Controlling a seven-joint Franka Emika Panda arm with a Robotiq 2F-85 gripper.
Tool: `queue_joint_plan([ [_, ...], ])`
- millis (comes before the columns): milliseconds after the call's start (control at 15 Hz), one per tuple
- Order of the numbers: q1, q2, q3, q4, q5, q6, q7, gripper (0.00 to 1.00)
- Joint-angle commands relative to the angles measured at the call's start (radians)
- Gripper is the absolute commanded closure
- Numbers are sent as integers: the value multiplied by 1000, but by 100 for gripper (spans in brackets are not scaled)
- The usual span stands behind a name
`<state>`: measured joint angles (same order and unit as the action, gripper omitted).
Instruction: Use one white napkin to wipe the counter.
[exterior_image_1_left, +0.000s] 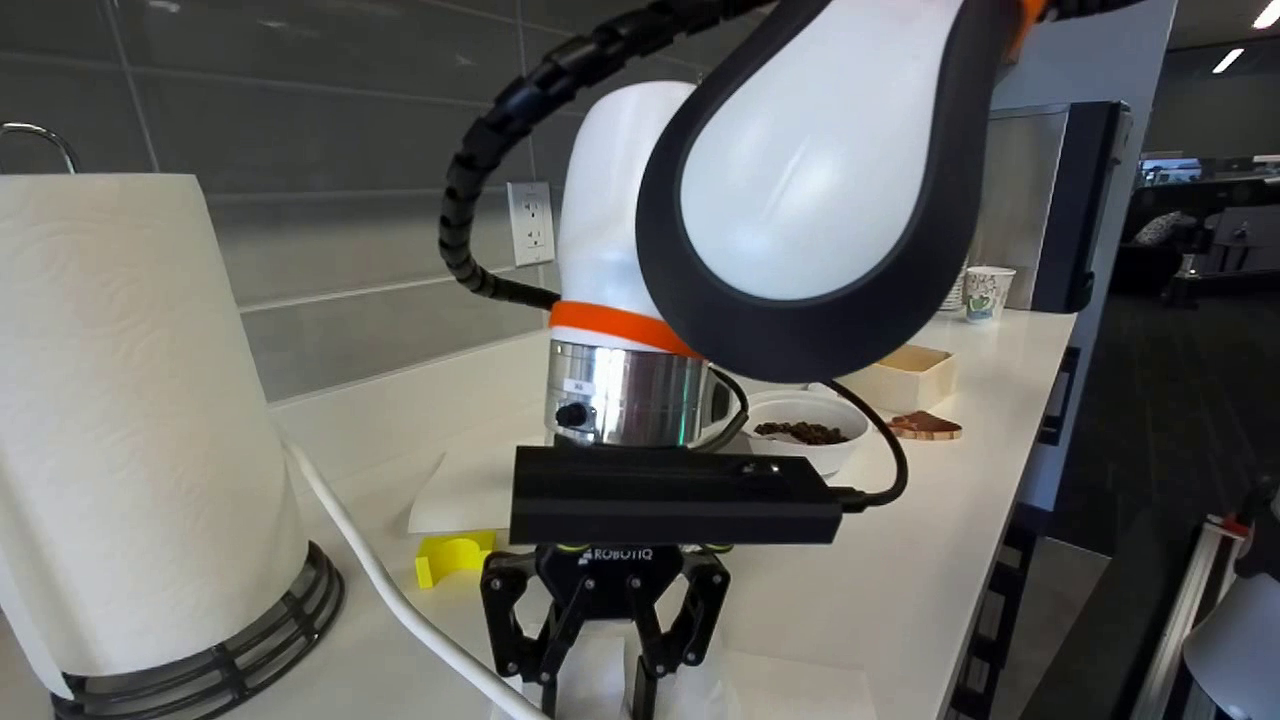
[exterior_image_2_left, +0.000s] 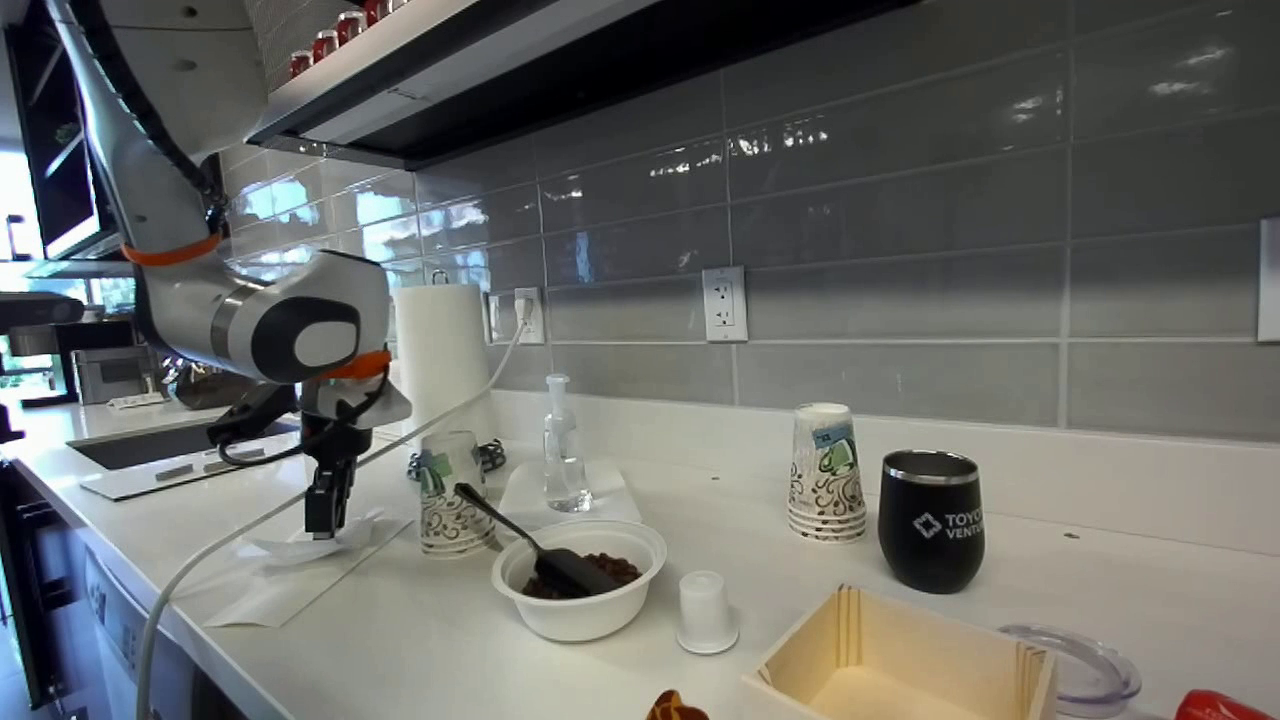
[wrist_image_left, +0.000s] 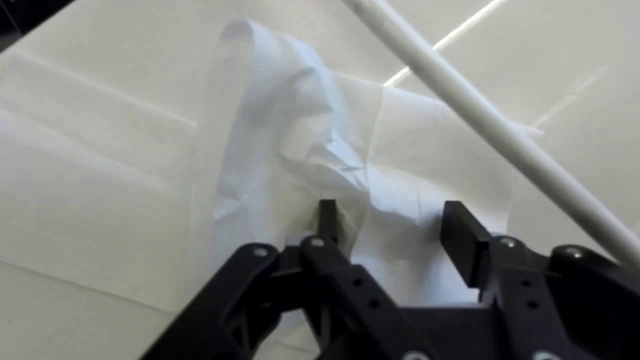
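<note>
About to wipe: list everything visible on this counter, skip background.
napkin: 1, white, below claw
flat pieces: count unclear, white, under napkin and bottle
paper towel roll: 1, white, near cable
cable: 1, white, near claw
block: 1, yellow, near claw
bowl: 1, white, central, brown contents
utensil: 1, black, in bowl
cup stacks: 2, patterned, flanking bowl
cup: 1, patterned, far end
bottle: 1, clear, behind bowl
container: 1, white, beside bowl
box: 1, pale wood, foreground
tumbler: 1, black, behind box
lid: 1, clear, beside box
striped piece: 1, brown, beside box
item: 1, red, frame edge
claw: 1, black, over napkin
arm: 1, white, above claw
</note>
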<state>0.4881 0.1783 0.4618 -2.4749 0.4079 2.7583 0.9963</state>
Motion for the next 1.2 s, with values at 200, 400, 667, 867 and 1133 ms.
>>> queue_joint_plan([
  [200, 34, 4, -31, 0, -80, 45, 103, 96],
  [400, 34, 0, -29, 10, -91, 60, 105, 100],
  [667, 21, -55, -17, 5, -69, 75, 78, 100],
  [867, 19, -143, -22, -13, -92, 52, 91, 100],
  [1133, 9, -238, -8, -31, -81, -15, 84, 100],
])
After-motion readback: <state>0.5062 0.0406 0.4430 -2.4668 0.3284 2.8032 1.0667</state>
